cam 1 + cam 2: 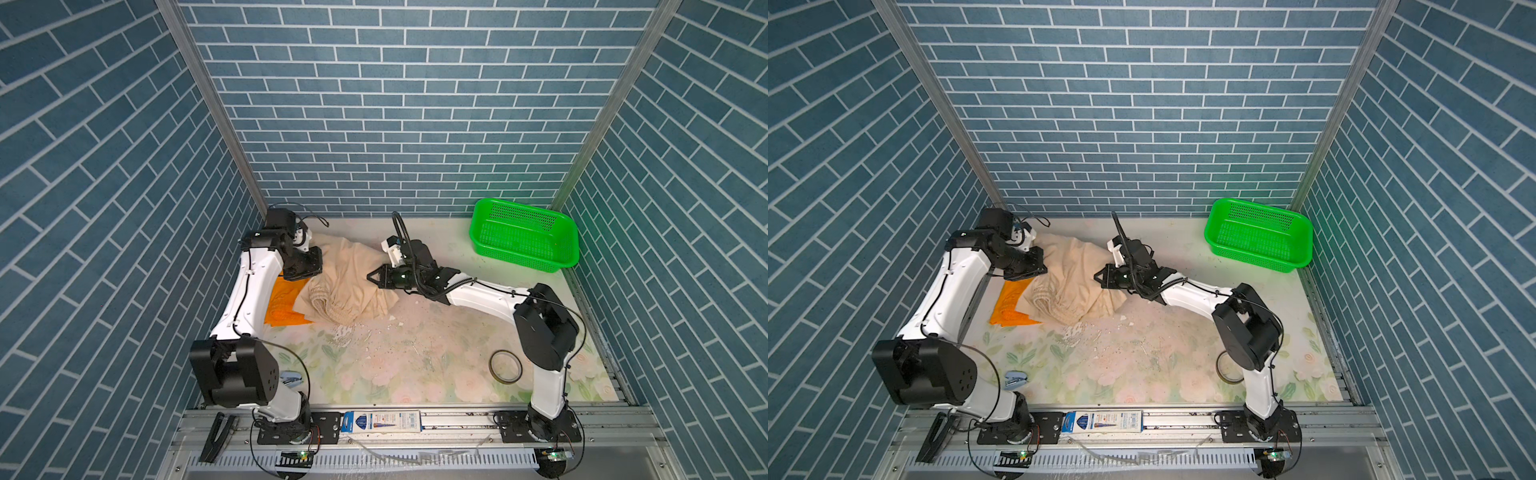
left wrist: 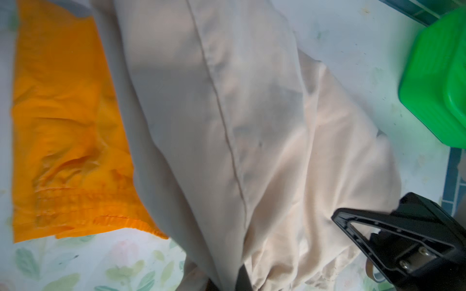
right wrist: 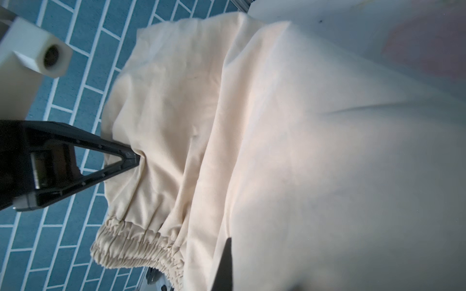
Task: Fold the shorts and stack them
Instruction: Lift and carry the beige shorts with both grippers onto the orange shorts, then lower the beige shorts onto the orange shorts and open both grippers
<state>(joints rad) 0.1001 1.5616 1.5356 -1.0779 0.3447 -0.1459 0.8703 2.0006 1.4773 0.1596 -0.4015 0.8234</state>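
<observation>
Both jaws are pinched shut on the beige shorts (image 1: 345,286): the left gripper (image 3: 135,161) at their 9 o'clock edge, the right gripper (image 1: 370,276) toward 3. The bunched cloth overlaps the orange shorts (image 1: 286,309) at 9 o'clock. This looks like folding the beige pair; next, both arms should spread it flat.

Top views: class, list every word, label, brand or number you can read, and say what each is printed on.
No text can be read.
Blue-and-white box: carries print, too small to read.
Beige shorts, orange shorts, green basket: no lettering visible.
</observation>
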